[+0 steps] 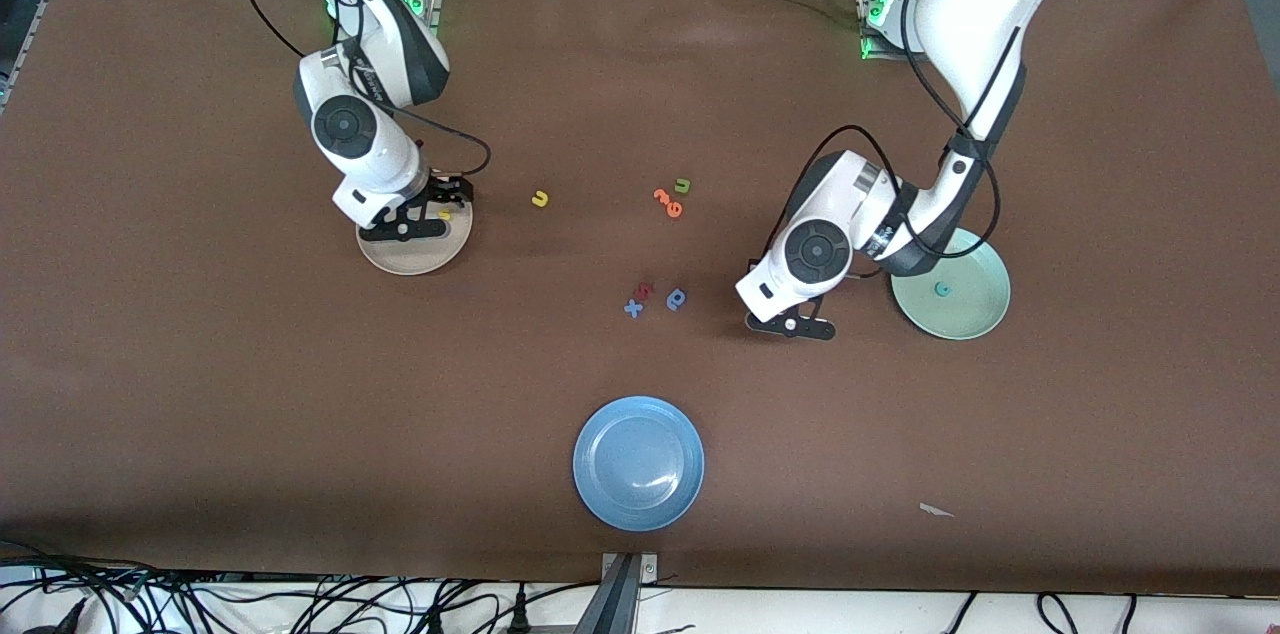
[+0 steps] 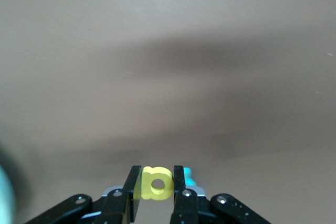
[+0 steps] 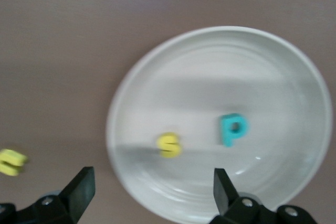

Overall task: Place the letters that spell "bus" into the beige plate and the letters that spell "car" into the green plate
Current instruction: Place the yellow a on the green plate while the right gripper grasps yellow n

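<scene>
The blue plate [image 1: 638, 463] lies nearest the front camera, at the middle of the brown tabletop [image 1: 200, 394]. Farther from the camera than this plate sit a blue x [image 1: 633, 308], a small dark-red letter [image 1: 646, 290] and a darker blue a-like letter [image 1: 677, 298], close together. Farther still lie two orange letters [image 1: 668, 202] touching each other, with a green u [image 1: 682, 185] just beside them, and the yellow u [image 1: 541, 199] alone, toward the right arm's end of the tabletop.

The green plate [image 1: 955, 299] stands toward the left arm's end; a teal c [image 1: 940, 290] lies in it. The left gripper [image 2: 157, 184] hangs over bare tabletop just beside that plate, on the side toward the blue a-like letter. Its jaws are clamped on the yellow a [image 2: 157, 183], which is pinched between the two fingers [image 2: 179, 182]; a bit of teal shows past one finger and cannot be identified.

The beige plate [image 1: 420, 259] stands toward the right arm's end. The right gripper [image 3: 149, 190] is over this plate with its jaws spread wide and nothing between them. In the plate lie the yellow s [image 3: 169, 145] and the teal p [image 3: 231, 129], near each other but apart. In the right wrist view another yellow letter [image 3: 10, 162] lies on the tabletop outside the plate's rim.
</scene>
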Robot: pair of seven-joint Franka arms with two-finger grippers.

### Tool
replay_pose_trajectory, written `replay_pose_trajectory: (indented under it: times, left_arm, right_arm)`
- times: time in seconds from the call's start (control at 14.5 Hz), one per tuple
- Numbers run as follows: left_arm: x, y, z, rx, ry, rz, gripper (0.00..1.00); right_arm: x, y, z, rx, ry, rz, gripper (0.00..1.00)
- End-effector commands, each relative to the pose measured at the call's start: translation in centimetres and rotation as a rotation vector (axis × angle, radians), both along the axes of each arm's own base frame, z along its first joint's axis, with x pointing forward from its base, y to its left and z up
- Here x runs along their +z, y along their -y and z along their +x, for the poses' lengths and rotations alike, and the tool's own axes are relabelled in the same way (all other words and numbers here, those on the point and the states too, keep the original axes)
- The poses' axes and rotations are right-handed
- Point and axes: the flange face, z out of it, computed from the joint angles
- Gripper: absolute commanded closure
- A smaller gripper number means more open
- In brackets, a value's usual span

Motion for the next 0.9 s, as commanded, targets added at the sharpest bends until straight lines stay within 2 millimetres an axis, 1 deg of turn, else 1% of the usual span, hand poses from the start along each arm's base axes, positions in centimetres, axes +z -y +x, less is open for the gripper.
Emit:
replay_pose_trajectory:
  times: [0.0, 0.07, 0.21, 0.28, 0.34, 0.48, 0.62, 0.69, 0.76, 0.83]
  left_arm:
    - [2.0, -5.3, 1.1, -0.061, -0.053, 0.012, 0.88]
    - [2.5, -7.1, 1.6, -0.084, -0.06, 0.01, 0.89]
    - [3.3, -11.4, 2.3, -0.154, -0.078, 0.009, 0.89]
    - [3.4, -13.1, 2.4, -0.196, -0.087, 0.006, 0.89]
    - [3.4, -14.2, 2.3, -0.226, -0.093, 0.023, 0.89]
    - [2.9, -17.6, 2.5, -0.263, -0.109, 0.07, 0.91]
    - [1.5, -19.7, 2.2, -0.276, -0.144, 0.057, 0.91]
    - [1.1, -20.5, 2.1, -0.273, -0.153, 0.052, 0.86]
    - [0.7, -20.8, 2.1, -0.282, -0.165, 0.046, 0.53]
    - [0.6, -20.9, 2.1, -0.304, -0.171, 0.038, 0.01]
  right_arm:
    - [0.0, -6.0, -2.3, -0.052, 0.051, 0.038, 0.0]
    - [-0.9, -7.7, -3.3, -0.061, 0.059, 0.048, 0.0]
    - [-2.7, -10.0, -4.8, -0.074, 0.069, 0.068, 0.0]
    - [-3.4, -10.7, -5.4, -0.079, 0.073, 0.076, 0.0]
    - [-4.1, -10.9, -5.7, -0.074, 0.073, 0.081, 0.0]
    - [-5.6, -10.7, -6.3, -0.069, 0.072, 0.087, 0.0]
    - [-6.0, -10.1, -7.1, -0.063, 0.076, 0.087, 0.0]
    - [-6.0, -10.0, -7.2, -0.063, 0.075, 0.086, 0.0]
    - [-6.2, -10.0, -7.2, -0.063, 0.073, 0.086, 0.01]
    - [-6.1, -10.0, -7.2, -0.063, 0.075, 0.088, 0.03]
